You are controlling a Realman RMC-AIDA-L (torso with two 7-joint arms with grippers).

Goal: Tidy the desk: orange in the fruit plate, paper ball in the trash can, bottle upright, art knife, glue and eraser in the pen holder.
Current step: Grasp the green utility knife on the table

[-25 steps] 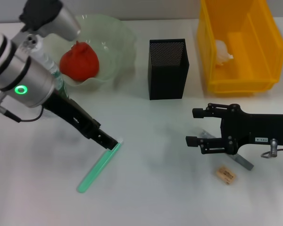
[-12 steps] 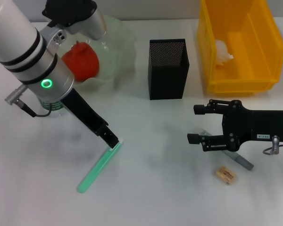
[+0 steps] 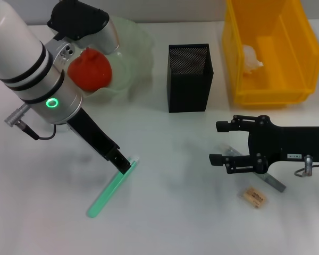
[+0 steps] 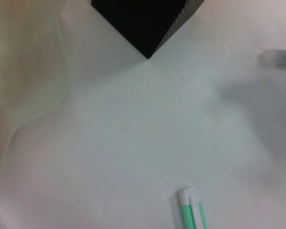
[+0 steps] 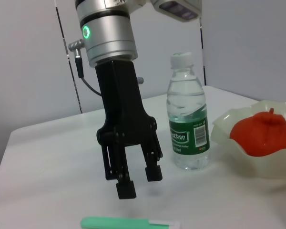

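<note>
In the head view, the left arm fills the upper left of the frame. Its gripper (image 3: pixel 120 162) reaches down to lower centre-left, its tip just above the white end of a green glue stick (image 3: pixel 110 187) that lies flat on the table (image 3: pixel 170 212), slanting toward the lower left. The right wrist view shows this gripper (image 5: pixel 139 182) from the side: jaws parted, nothing between them, hanging just over the glue stick (image 5: pixel 128 223) without gripping it. In the left wrist view only the stick's white-capped end (image 4: pixel 191 211) shows, at the lower edge.

Behind the left arm, in the upper left, the orange (image 3: pixel 91 70) sits in the fruit plate (image 3: pixel 133 53). The bottle (image 5: pixel 188 113) stands upright beside the plate in the right wrist view; in the head view the arm hides it almost wholly.

At top centre stands the pen holder (image 3: pixel 189 78); I cannot tell whether anything is in it.

In the upper right, the trash can (image 3: pixel 271 53) holds the paper ball (image 3: pixel 251 58) against its left wall.

At right centre the right gripper (image 3: pixel 217 142) points left, jaws wide apart and holding nothing. Under it a grey art knife (image 3: pixel 272 182) lies slanted on the table, partly covered. The eraser (image 3: pixel 254 197) lies just below the gripper, near the knife, apart from both.
</note>
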